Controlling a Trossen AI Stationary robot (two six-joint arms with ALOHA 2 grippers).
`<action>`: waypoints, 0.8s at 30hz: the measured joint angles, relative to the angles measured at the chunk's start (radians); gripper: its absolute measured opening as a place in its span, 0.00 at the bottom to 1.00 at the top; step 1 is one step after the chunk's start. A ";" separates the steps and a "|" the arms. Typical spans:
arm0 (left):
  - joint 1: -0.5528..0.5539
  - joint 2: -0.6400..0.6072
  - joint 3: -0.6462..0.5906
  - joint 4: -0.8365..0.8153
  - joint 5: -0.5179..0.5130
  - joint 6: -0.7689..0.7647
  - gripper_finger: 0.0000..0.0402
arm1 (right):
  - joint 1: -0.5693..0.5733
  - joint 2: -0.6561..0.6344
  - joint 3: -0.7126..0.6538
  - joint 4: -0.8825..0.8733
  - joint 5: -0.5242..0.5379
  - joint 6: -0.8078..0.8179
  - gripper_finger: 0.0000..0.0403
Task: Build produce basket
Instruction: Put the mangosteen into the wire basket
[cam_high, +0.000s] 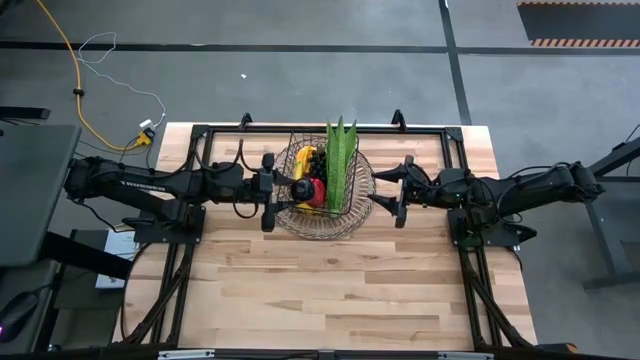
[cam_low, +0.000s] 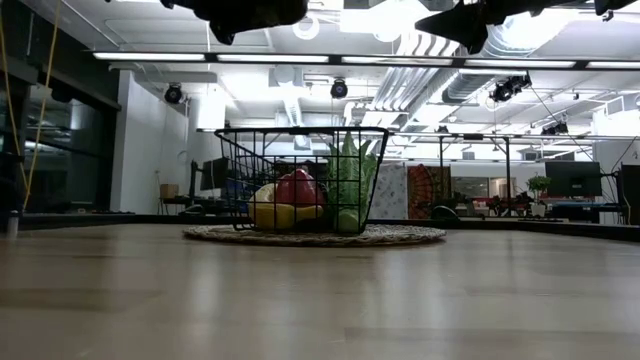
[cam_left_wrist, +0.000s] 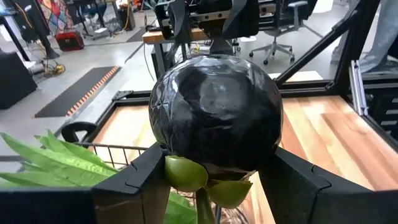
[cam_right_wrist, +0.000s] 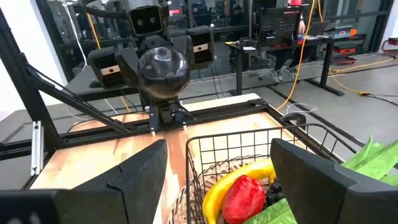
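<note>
**Dark fruit held above the basket**

Clamped between the left tool's (cam_left_wrist: 214, 171) fingers is a round dark fruit (cam_left_wrist: 216, 112) with green bits beneath, hovering over the basket's (cam_high: 362, 192) left edge. That basket sits at the table's (cam_high: 330, 290) far middle, holding banana (cam_right_wrist: 233, 180), red pepper (cam_right_wrist: 244, 198) and long green leaves. Right tool (cam_high: 399, 195) waits just right of the basket, fingers spread, empty.

No text, label, brand, number or sign can be read anywhere: not on the arms, the counter (cam_high: 340, 280), or the room's screens.
</note>
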 joint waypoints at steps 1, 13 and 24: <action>0.000 0.000 0.000 0.000 0.000 -0.005 0.50 | 0.000 0.000 0.000 0.000 0.002 0.000 0.69; 0.019 0.045 0.055 0.010 -0.118 -0.128 0.50 | 0.000 0.000 0.000 0.005 0.007 0.000 0.69; 0.161 0.384 0.370 -0.428 0.011 -0.185 0.50 | 0.000 0.000 0.000 0.019 0.026 0.037 0.69</action>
